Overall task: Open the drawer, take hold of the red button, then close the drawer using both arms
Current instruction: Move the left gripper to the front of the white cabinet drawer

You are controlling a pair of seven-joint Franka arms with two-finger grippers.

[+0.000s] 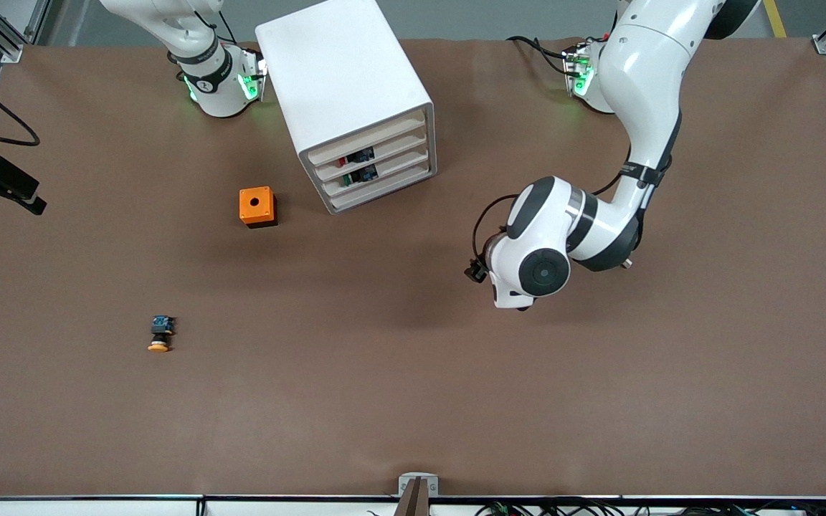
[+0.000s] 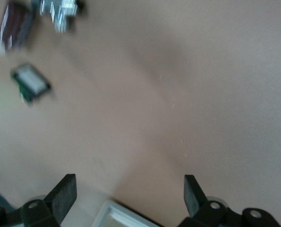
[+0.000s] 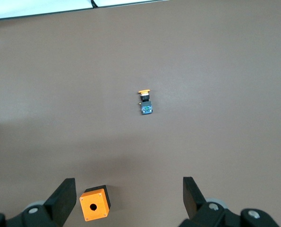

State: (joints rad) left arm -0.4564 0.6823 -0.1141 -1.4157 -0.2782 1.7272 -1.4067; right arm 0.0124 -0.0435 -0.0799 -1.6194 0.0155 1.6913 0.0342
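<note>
The white four-drawer cabinet (image 1: pixel 345 68) stands between the arms' bases, all drawers shut. Its second drawer from the top (image 1: pixel 399 143) shows the red-capped button (image 1: pixel 353 158) through its front. My left gripper (image 2: pixel 130 189) is open and empty, low over bare table near the cabinet's front, toward the left arm's end; in the front view it is hidden under the left wrist (image 1: pixel 535 265). A white corner (image 2: pixel 113 215) shows between its fingers. My right gripper (image 3: pixel 130 189) is open and empty, high over the orange box (image 3: pixel 94 204), at the left edge of the front view.
The orange box (image 1: pixel 257 206) with a round hole stands beside the cabinet, toward the right arm's end. A yellow-orange-capped button (image 1: pixel 160 335) lies nearer the front camera and also shows in the right wrist view (image 3: pixel 144 101). A green-capped button (image 1: pixel 360 175) sits in the third drawer.
</note>
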